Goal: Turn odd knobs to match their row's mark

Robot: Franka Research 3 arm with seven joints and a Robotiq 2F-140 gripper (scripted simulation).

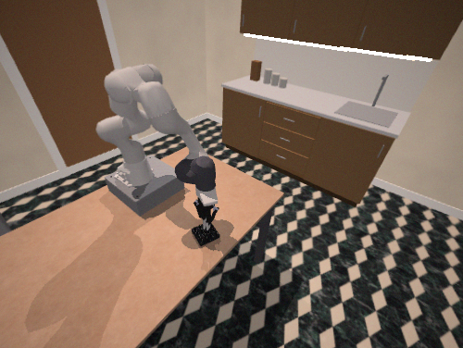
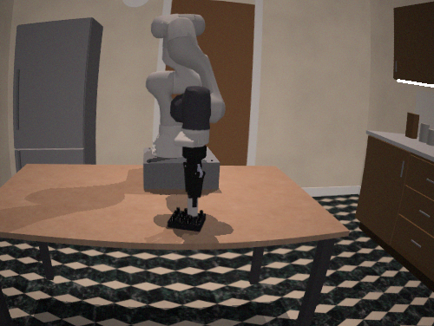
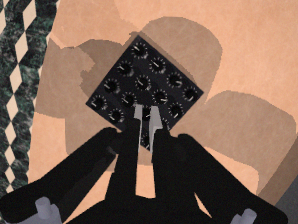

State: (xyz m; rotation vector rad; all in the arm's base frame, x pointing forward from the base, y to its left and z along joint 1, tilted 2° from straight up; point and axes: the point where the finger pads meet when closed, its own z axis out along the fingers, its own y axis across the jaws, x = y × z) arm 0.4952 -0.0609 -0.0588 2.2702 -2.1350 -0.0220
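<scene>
"Where was the knob box seen?"
"It was seen on the table, set askew below the wrist camera."
"And the tool?"
"It was closed on an inner knob, one finger placed at either side. The knob's name could not be read, and its line was partly hidden."

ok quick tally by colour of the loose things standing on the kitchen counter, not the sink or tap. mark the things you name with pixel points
brown block-like container point(image 1: 256, 70) point(image 2: 412, 126): 1
grey canisters point(image 1: 268, 76) point(image 2: 424, 133): 3
total: 4
</scene>
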